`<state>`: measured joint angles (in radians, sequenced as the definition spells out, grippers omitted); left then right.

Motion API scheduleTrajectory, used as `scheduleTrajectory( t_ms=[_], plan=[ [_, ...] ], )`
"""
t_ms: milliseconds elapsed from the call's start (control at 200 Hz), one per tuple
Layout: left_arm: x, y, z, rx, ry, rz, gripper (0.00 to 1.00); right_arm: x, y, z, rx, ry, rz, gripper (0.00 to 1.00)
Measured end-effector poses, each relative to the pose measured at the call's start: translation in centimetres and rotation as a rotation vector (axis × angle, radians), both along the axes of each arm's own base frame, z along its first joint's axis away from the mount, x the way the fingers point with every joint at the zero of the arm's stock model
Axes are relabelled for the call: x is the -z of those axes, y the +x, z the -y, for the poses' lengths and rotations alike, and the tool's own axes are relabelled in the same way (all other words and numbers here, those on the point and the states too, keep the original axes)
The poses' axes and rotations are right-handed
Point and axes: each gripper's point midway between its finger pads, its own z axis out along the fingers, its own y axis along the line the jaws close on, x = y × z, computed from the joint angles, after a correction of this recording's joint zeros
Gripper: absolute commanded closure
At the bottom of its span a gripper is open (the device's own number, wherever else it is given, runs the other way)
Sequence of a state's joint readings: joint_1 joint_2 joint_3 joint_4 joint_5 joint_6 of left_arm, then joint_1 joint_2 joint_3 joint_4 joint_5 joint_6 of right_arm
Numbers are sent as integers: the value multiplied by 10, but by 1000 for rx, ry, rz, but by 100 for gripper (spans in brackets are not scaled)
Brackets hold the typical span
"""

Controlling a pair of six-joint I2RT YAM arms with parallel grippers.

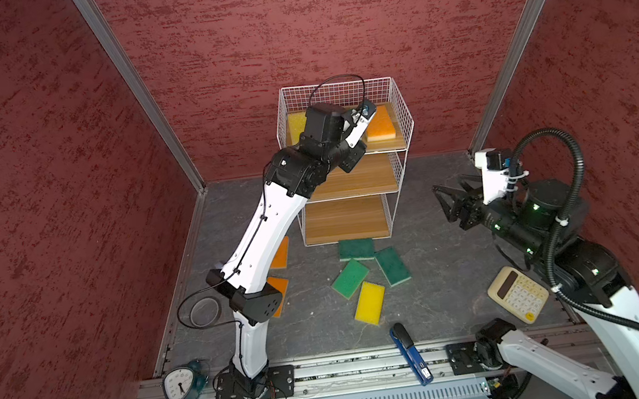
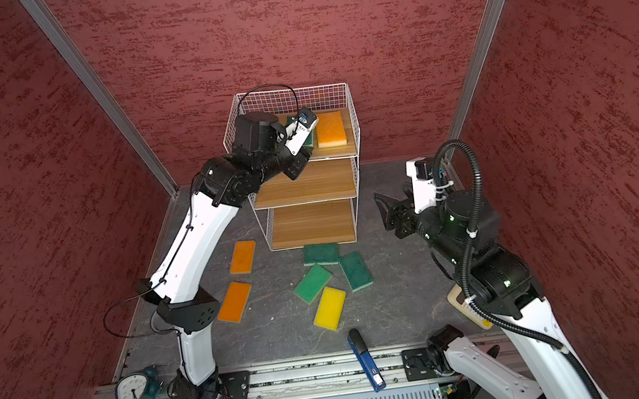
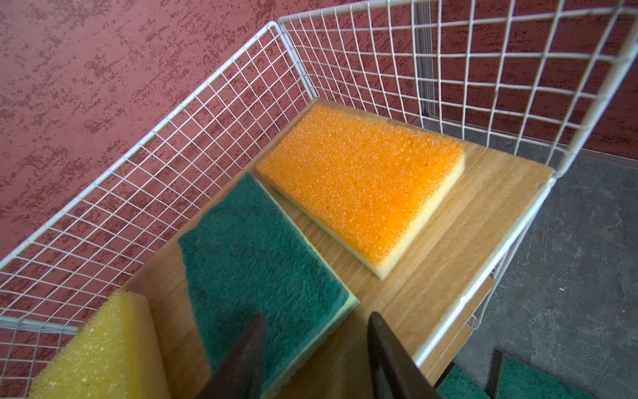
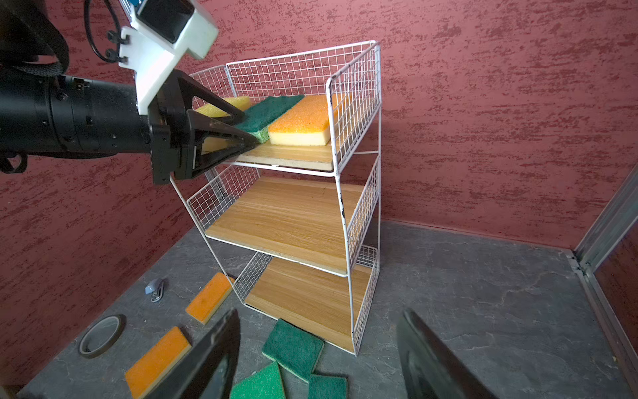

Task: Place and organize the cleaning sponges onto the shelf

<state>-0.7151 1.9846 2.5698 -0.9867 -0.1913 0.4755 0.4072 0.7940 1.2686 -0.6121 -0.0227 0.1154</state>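
The shelf point(image 4: 293, 221) stands against the back wall. Side by side on its top board lie a yellow sponge point(image 3: 103, 345), a dark green sponge point(image 3: 255, 255) and an orange sponge point(image 3: 359, 179). My left gripper point(image 3: 316, 316) hovers open at that board's front edge. One finger is over the green sponge's near end and the other is over bare wood. On the floor lie two orange sponges point(image 2: 242, 257) point(image 2: 235, 302), three green sponges point(image 1: 356, 249) point(image 1: 392, 265) point(image 1: 349, 278) and a yellow sponge point(image 1: 370, 302). My right gripper point(image 1: 442, 203) hangs open and empty to the right of the shelf.
A calculator point(image 1: 518, 294) lies by the right arm. At the front edge sit a blue stapler point(image 1: 409, 352) and a clock point(image 1: 180, 384). A tape roll point(image 1: 203, 311) and a small grey clip point(image 4: 155, 290) are on the left floor. Red walls enclose three sides.
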Motion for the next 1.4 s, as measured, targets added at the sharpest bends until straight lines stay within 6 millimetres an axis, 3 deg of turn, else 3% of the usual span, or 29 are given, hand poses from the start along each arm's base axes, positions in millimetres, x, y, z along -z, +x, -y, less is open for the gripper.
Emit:
scheduleTrajectory(
  t_ms=[596,1017,1403],
  plan=[
    [-2,7,-5,-20,47,43,86,0,0,0,0,1,0,27],
    [-5,12,-9,-54,53,63,82,-1,-1,0,0,1,2,27],
    [-4,12,-9,-50,59,65,90,1,-1,1,0,5,-1,26]
  ],
)
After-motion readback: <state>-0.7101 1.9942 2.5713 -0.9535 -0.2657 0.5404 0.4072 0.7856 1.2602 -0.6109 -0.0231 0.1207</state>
